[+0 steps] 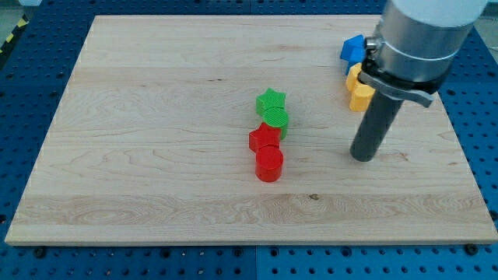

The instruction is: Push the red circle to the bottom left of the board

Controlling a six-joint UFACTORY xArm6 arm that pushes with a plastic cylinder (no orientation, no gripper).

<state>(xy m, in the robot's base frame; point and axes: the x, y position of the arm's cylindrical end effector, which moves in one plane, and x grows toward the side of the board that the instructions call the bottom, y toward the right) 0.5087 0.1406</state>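
The red circle [269, 164] sits just right of the board's middle, at the bottom of a short column of blocks. A red star [263, 139] touches it from above. Above that are a green circle [276, 119] and a green star [271, 101]. My tip [362, 155] rests on the board well to the right of the red circle, at about the same height in the view, apart from all blocks.
Two blue blocks [352, 49] and two yellow blocks [359, 95] lie at the upper right, partly hidden behind the arm. The wooden board [156, 155] lies on a blue perforated table.
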